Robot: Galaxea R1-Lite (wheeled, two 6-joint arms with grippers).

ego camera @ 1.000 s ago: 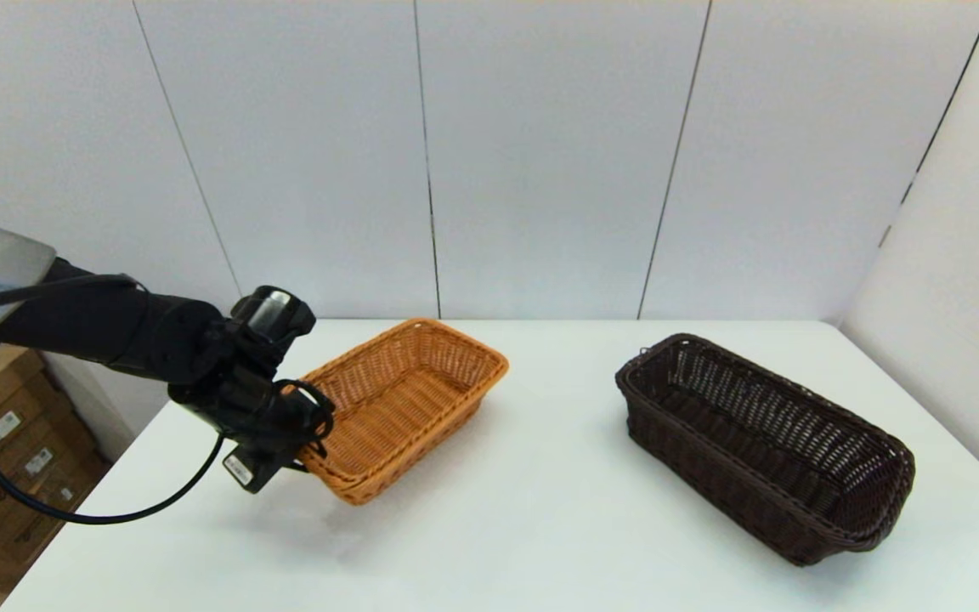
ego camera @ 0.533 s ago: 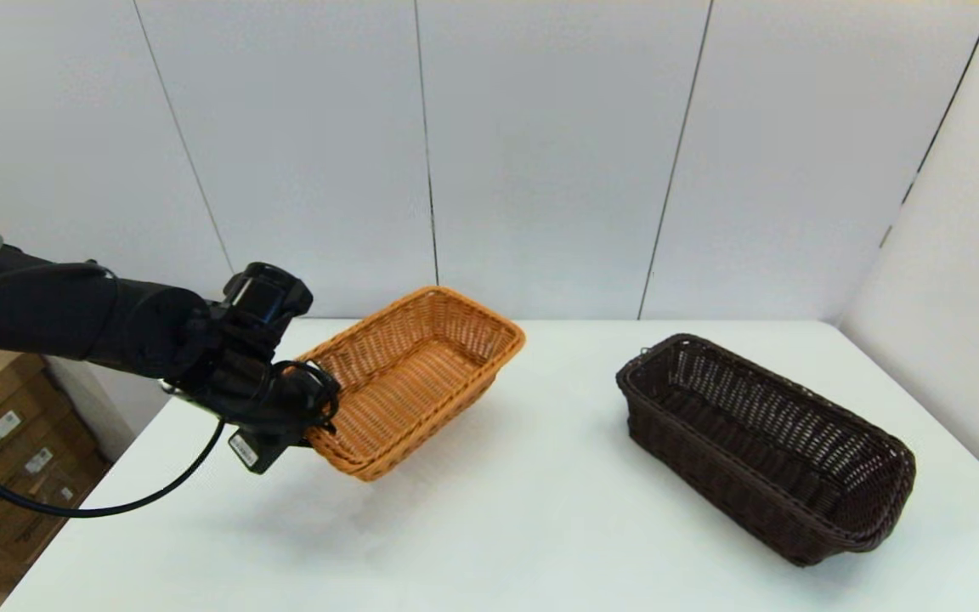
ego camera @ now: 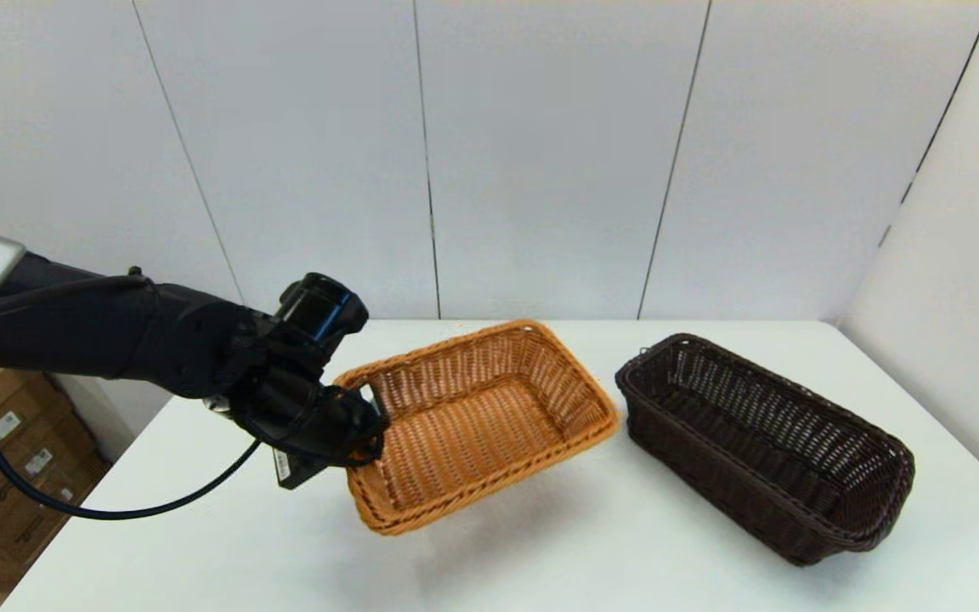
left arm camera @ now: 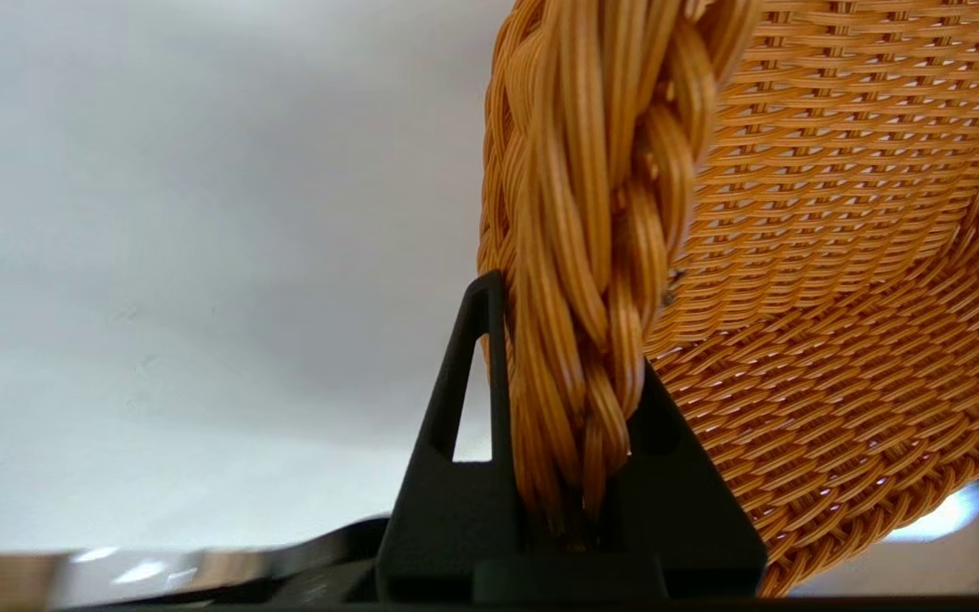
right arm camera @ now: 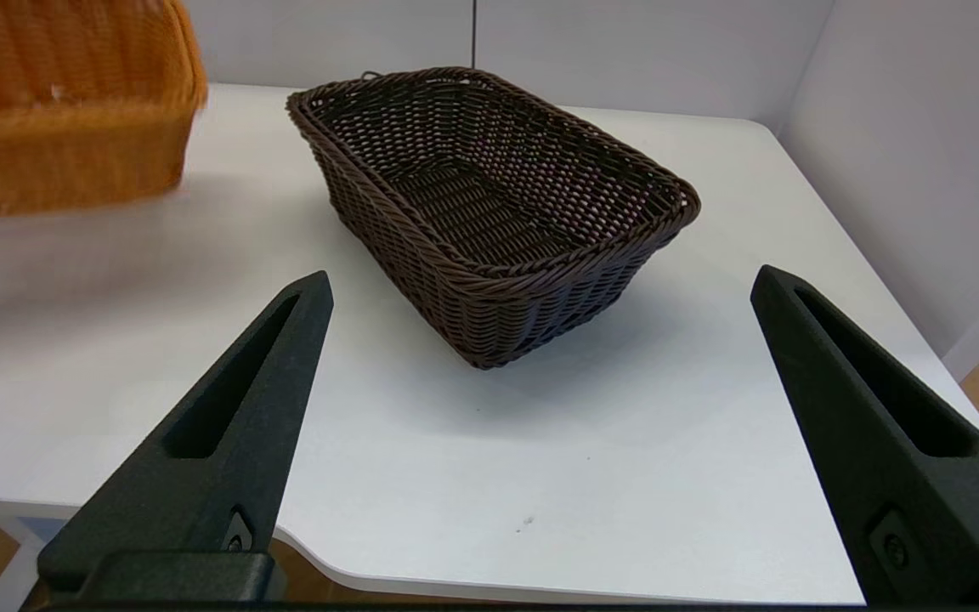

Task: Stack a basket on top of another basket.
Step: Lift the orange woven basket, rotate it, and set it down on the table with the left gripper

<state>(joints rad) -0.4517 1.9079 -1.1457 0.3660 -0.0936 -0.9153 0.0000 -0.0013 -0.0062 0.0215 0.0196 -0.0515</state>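
The left gripper (ego camera: 362,425), clamped on the orange basket's (ego camera: 481,421) rim, has carried it rightward, airborne, near the dark basket (ego camera: 761,442); right gripper (right arm camera: 532,425) parked, wide open.

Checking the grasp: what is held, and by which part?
The left gripper pinches the orange basket by its braided rim at one short end. The right gripper is open, holding nothing.

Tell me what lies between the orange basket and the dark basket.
Nothing: only a narrow strip of bare white table separates the orange basket, held up by the left tool, from the dark basket. The head view shows it.
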